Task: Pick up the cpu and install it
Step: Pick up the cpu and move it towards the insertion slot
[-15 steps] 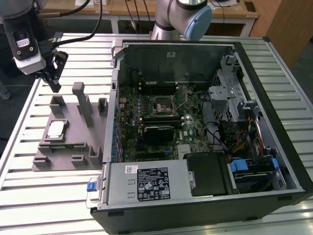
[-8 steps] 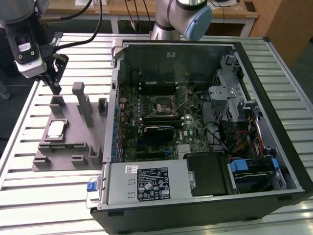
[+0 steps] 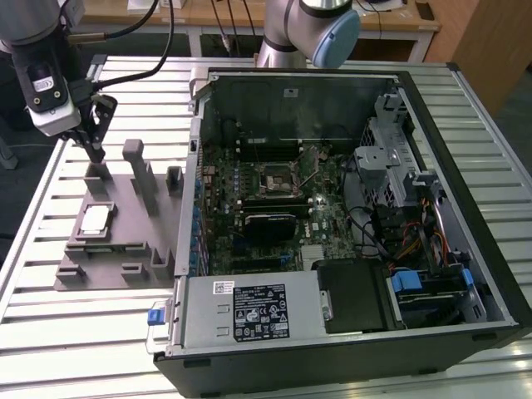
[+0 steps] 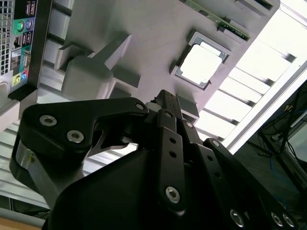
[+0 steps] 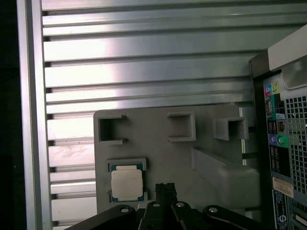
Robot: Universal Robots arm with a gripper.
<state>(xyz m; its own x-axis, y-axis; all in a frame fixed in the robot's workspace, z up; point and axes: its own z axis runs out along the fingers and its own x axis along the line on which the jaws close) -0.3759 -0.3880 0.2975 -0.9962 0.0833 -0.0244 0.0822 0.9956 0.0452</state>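
Silvery cpu [image 3: 94,219] lies in recess of grey tray [image 3: 125,253], lower left of exterior view; recess likely keeps it square for pickup. Gripper [image 3: 96,152] hovers upper left, claw closed, empty.

Silvery cpu [image 3: 95,219], grey tray [image 3: 126,226] (ribbed silver table [image 3: 83,332])

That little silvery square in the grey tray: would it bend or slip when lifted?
Probably stiff: the cpu looks like a flat metal-topped slab. Likely light, being thin and small beside its tray. Its smooth, bright top may be slippery.
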